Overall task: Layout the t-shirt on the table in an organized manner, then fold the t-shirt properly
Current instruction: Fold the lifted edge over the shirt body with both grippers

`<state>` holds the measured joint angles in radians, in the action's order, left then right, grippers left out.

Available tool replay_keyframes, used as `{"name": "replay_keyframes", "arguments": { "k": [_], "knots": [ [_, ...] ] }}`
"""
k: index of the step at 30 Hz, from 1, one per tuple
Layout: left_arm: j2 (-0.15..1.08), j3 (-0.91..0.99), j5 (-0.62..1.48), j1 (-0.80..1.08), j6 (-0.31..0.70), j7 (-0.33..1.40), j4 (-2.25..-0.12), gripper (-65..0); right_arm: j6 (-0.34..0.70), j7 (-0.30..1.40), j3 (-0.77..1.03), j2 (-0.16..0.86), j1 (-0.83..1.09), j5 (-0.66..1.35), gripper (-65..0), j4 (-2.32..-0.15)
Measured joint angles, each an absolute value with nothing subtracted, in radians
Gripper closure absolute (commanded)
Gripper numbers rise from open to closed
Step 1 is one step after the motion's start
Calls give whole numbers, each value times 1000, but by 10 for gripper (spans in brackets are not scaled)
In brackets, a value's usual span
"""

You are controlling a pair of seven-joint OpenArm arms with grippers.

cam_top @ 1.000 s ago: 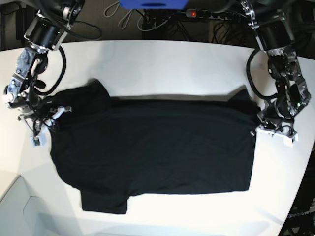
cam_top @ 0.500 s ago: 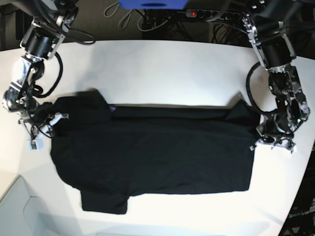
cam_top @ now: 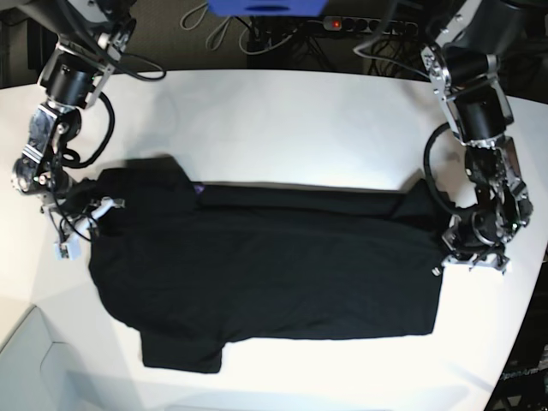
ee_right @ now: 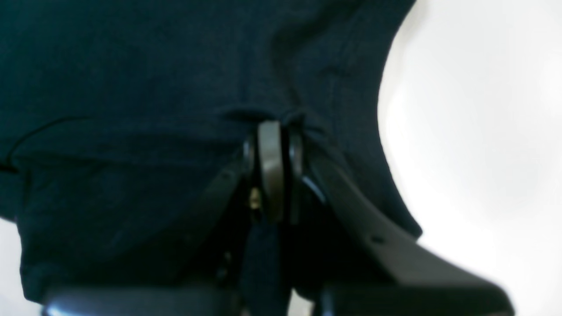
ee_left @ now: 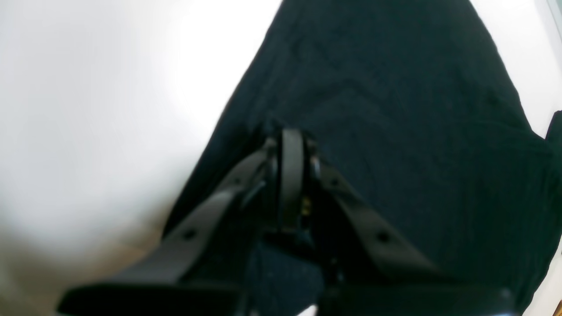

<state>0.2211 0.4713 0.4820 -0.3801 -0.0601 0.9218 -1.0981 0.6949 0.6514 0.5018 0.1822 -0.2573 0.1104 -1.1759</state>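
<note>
The black t-shirt (cam_top: 265, 265) lies spread across the white table (cam_top: 274, 120), its far edge folded toward the near side, with a bit of purple print (cam_top: 198, 187) showing at the fold. My left gripper (cam_top: 455, 247) is at the shirt's right edge, and in the left wrist view it (ee_left: 290, 136) is shut on a pinch of black cloth (ee_left: 395, 109). My right gripper (cam_top: 86, 218) is at the shirt's left edge by the sleeve. The right wrist view shows it (ee_right: 272, 127) shut on the cloth (ee_right: 131, 87).
A power strip with a red light (cam_top: 338, 24) and cables lie behind the table's far edge, beside a blue object (cam_top: 265, 7). The table's curved edge (cam_top: 26, 334) runs along the near left. Bare white tabletop surrounds the shirt.
The shirt's far folded edge has shifted toward the near side. My left gripper has moved nearer and slightly inward with the cloth.
</note>
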Motion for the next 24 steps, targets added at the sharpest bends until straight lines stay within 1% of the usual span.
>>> {"name": "replay_keyframes", "arguments": {
  "k": [2,5,7,10,13,16,19,22,24],
  "knots": [
    [221,471,483,-381,-60,916,-1098,-97,695,650,502,182,-257,110,0,-1176],
    [221,471,483,-380,-60,916,-1098,-223,695,651,502,182,-257,110,-6,-1176],
    [221,471,483,-380,-60,916,-1101,-293,695,651,502,182,-256,110,-52,-1176],
    [221,471,484,-380,-60,916,-1102,-363,649,651,501,182,-251,112,-148,-1176],
    [224,476,484,-380,-60,926,-1102,-400,639,653,507,182,-239,111,-226,-1179],
    [230,479,485,-368,-61,1010,-1154,-419,638,657,509,181,-204,109,-269,-1251],
    [229,482,488,-314,-61,1077,-1295,-419,632,654,513,180,-158,112,-278,-1365],
    [219,474,488,-225,-63,1082,-1467,-419,631,650,515,159,-105,112,-280,-1462],
    [202,474,490,-165,-56,1079,-1546,-419,632,651,511,147,-67,117,-280,-1498]
  ]
}}
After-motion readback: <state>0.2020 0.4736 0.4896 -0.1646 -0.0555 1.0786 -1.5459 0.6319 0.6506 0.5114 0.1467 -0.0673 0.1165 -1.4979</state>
